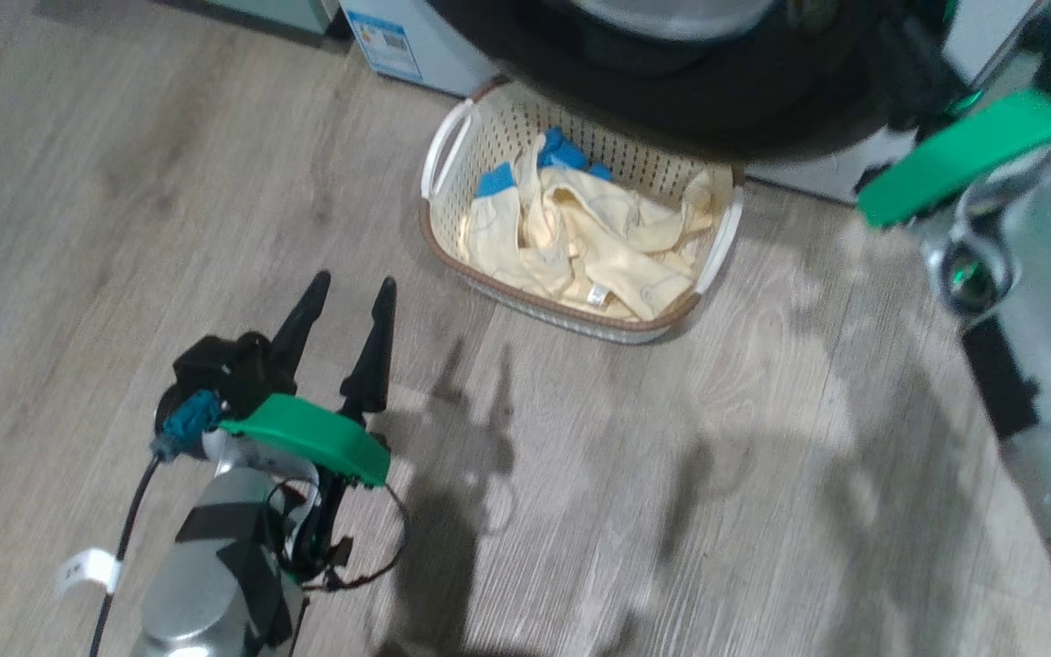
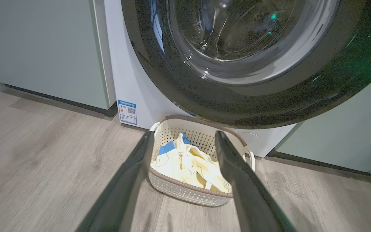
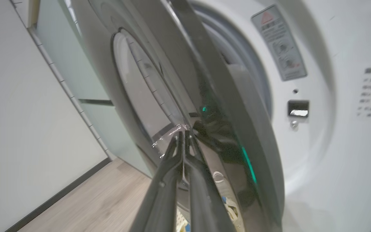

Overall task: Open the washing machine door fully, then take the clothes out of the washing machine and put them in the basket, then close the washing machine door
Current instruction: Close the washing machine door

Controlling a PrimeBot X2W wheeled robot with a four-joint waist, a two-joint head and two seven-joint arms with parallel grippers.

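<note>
Glossy black washing machine door (image 3: 204,96) stands ajar, its plane slanted away from the white front of the washing machine (image 3: 317,145). The grey drum mouth (image 3: 250,64) and latch slot (image 3: 298,108) show in the gap.

Right pincer (image 3: 183,135): fingers pressed together, holding nothing. Its tips meet their own reflection on the door's outer face, so apparently touching. The door lies between this pincer and the machine front.

Left pincer (image 1: 353,283): spread wide and empty, low over the floor (image 1: 124,228), well out from the machine and pointing back towards it.

Clothes (image 1: 580,237) lie in the basket (image 1: 644,164), which sits at the machine's foot, under the door.

Judgement: unloading looks done and the closing step is in hand. The right arm is the nearer one, and the push has to run from the outer face straight towards the machine front.
</note>
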